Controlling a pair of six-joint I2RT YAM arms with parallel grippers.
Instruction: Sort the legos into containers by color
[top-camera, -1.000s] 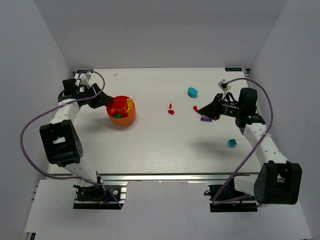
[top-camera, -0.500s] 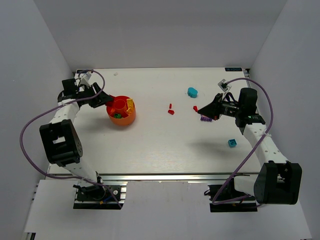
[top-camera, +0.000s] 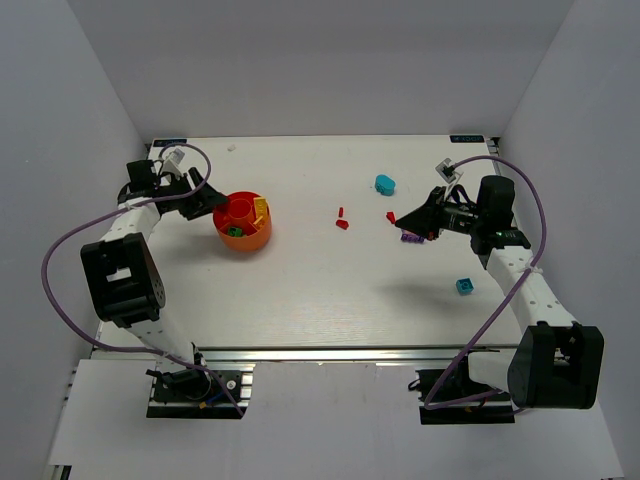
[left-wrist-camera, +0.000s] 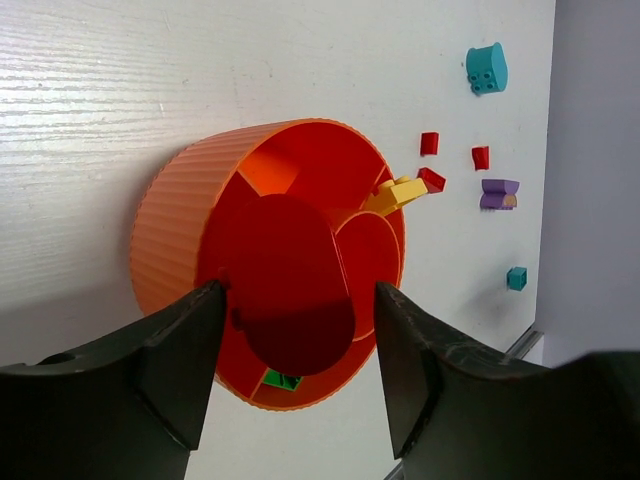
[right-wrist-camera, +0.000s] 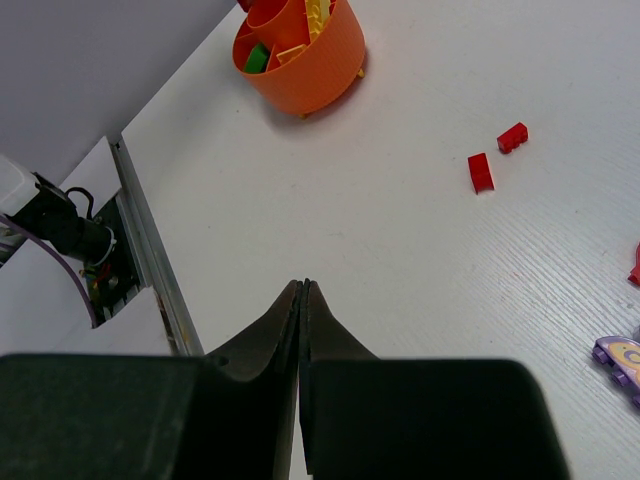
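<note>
white wood-grained worktop enclosed by pale grey walls, top view. my left end effector lies in the upper left of the frame, just beside the left rim of the orange-red bowl; its fingers stand wide apart and clamp nothing. inside the bowl sit a yellow brick and a green brick.

left wrist view: the left end effector faces the bowl, which fills the centre of the frame. one finger is at lower left before the ribbed outer wall, the other at lower right. whether either touches the bowl i cannot tell. the yellow brick juts over the far rim; the green brick shows at the lower rim.

my right end effector, right of centre in the top view, is closed with nothing between its fingers. its tip is near a red brick and a purple piece.

loose legos on the worktop: a cyan piece above the right end effector, a pair of red bricks at centre, and a blue cube at lower right.

right wrist view: the right end effector is pressed shut at lower centre. the bowl is at the top, the pair of red bricks at right, and the purple piece at the right edge.
</note>
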